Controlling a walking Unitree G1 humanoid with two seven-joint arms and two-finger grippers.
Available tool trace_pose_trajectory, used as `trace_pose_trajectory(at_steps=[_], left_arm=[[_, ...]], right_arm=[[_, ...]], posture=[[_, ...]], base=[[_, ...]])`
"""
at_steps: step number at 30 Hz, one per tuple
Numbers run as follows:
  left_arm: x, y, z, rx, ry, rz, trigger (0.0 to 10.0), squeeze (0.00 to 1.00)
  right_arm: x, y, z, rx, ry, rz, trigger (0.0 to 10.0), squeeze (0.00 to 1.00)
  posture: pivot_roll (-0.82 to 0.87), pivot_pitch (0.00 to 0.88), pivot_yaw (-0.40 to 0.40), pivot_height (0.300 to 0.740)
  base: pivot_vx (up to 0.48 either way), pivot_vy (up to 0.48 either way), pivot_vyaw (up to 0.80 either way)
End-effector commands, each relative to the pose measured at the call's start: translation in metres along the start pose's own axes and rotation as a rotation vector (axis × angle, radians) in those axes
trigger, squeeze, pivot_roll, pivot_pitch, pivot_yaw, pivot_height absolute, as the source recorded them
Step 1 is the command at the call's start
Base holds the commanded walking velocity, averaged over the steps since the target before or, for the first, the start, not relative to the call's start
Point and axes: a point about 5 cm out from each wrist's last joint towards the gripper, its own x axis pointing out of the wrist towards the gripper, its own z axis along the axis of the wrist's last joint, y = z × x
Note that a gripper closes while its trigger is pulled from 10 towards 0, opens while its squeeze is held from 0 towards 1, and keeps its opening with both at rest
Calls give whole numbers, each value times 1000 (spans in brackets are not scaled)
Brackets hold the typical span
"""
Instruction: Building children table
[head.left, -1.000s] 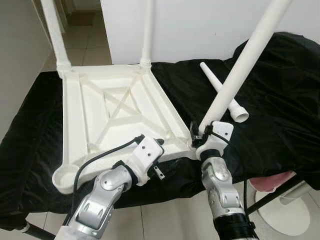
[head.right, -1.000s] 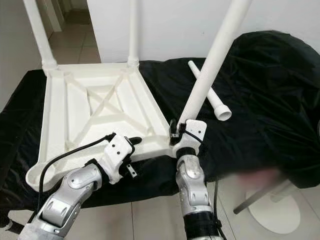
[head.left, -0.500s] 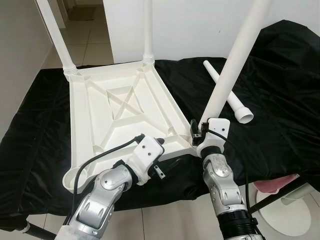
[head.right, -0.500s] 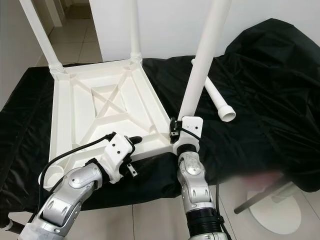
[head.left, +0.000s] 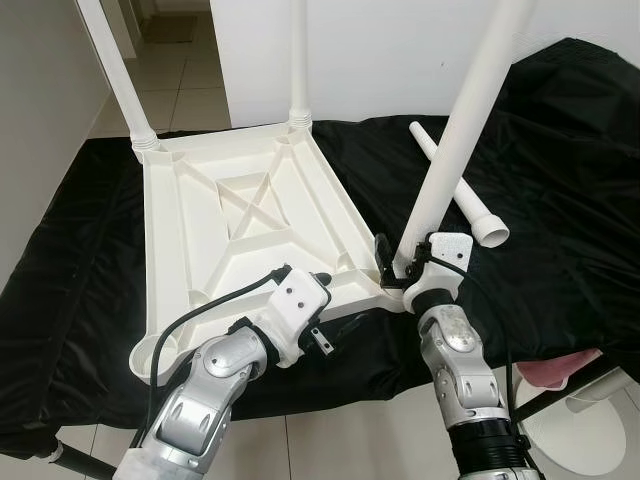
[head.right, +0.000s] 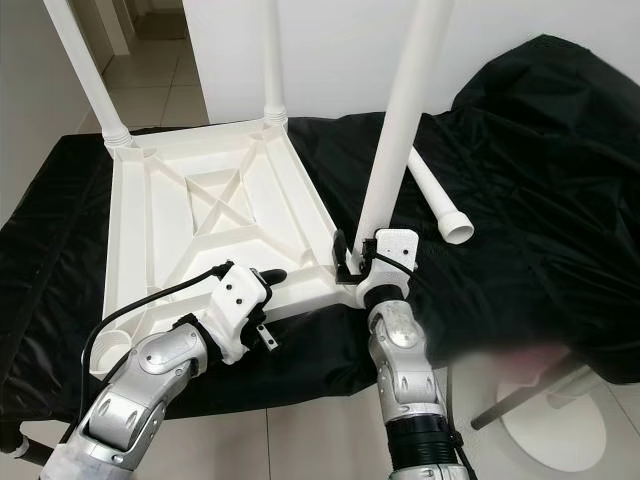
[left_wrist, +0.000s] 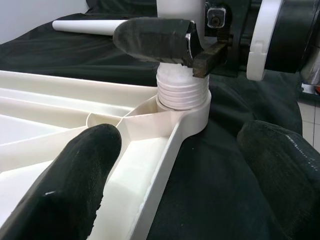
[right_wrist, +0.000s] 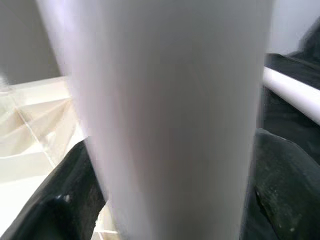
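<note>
White tabletop (head.left: 240, 230) lies upside down on black cloth (head.left: 560, 200) so its corner sockets face up. Two far legs (head.left: 118, 70) already stand upright in the back sockets. Near-left socket (head.left: 150, 358) open, no leg in it. Left gripper (head.left: 322, 288) sits at the near edge, fingers (left_wrist: 80, 165) spread wide either side of the frame rail, gripping nothing; looks placed to brace the top against turning. Right gripper (head.left: 398, 262) is open round the base of the third leg (head.left: 462, 120), which stands slightly tilted with its threaded end in the near-right socket (left_wrist: 182, 107), threads not fully seated, so it reads as mid screw-in. Fourth leg (head.left: 455, 185) lies loose on the cloth just behind, within reach for the remaining corner
</note>
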Motion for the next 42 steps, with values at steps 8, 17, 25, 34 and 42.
trace_pose_trajectory(at_steps=[8, 17, 25, 34, 42], left_arm=[[8, -5, 0, -50, 19, -14, 10000, 0], [12, -16, 2, -60, 31, -51, 10000, 0], [13, -13, 3, -54, 33, -46, 10000, 0], [10, -11, 5, -51, 39, -38, 10000, 0], [8, -9, 5, -51, 44, -24, 10000, 0]], right_arm=[[2, -27, 10, -109, -4, 320, 10000, 0], [8, -37, 6, -142, 73, 480, 10000, 0], [15, -36, 1, -183, 100, 563, 4549, 0], [15, -42, -8, -153, 147, 575, 0, 0], [12, -44, -17, -102, 175, 546, 10000, 0]], posture=[[-58, 29, 49, 740], [-54, 31, 55, 740], [-50, 33, 55, 740], [-38, 47, 61, 740], [-35, 51, 59, 740]], base=[[0, 0, 0], [0, 0, 0], [0, 0, 0], [0, 0, 0], [0, 0, 0]])
